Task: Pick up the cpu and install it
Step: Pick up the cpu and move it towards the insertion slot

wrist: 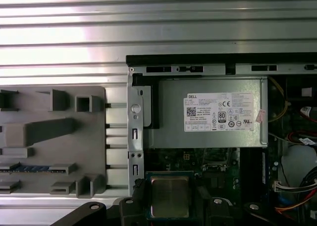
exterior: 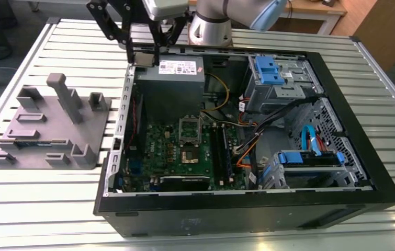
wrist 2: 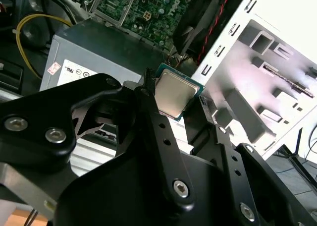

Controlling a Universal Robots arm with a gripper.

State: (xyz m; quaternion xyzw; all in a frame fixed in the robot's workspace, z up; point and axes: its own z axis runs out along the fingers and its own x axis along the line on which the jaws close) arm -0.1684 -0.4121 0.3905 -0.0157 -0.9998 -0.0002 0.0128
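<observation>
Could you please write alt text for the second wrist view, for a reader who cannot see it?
The black gripper is clamped on the cpu, a small square chip with a silvery top. Beyond it lie a grey power supply box and a green circuit board, with a pale grey plastic fixture off to one side.
</observation>
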